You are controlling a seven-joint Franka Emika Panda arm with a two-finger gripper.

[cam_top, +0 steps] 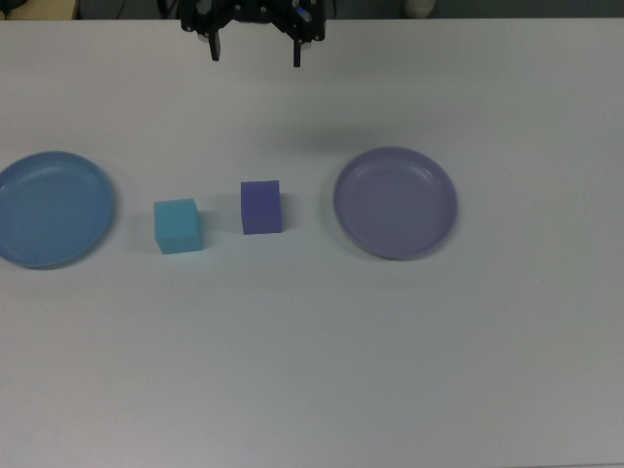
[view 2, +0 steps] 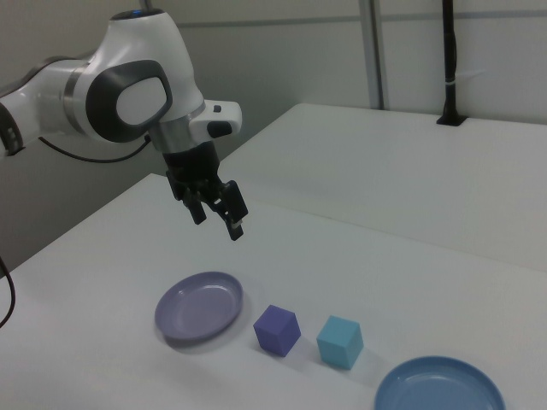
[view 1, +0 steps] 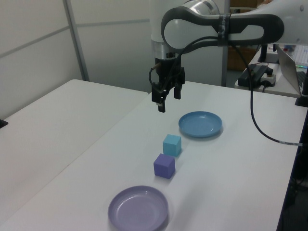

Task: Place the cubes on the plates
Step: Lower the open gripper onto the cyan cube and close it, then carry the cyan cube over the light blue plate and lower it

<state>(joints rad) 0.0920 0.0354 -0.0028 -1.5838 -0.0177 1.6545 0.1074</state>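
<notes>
In the top view we start at the near side of the white table point(cam_top: 312, 370), which is bare. Further back, four things lie in one row: the sky-blue plate point(cam_top: 49, 209) at the top view's left, then the cyan cube point(cam_top: 178, 225), the purple cube point(cam_top: 261, 207), and the lavender plate point(cam_top: 395, 202) at the top view's right. The cubes sit just beside each other without touching, each resting flat on one face between the plates. We judge this layout deliberate: each cube lies nearer the plate of its own colour, so each has a short trip outward. Both plates sit rim up and hold nothing, so neither cube is placed yet.

The cubes have no long axis. In the top view, both are turned a little off the line of the row.

Farthest back, our gripper point(cam_top: 254, 46) hangs above the table, behind the cubes, fingers spread apart and pointing down, holding nothing. We read that as a waiting pose, before any descent.
</notes>
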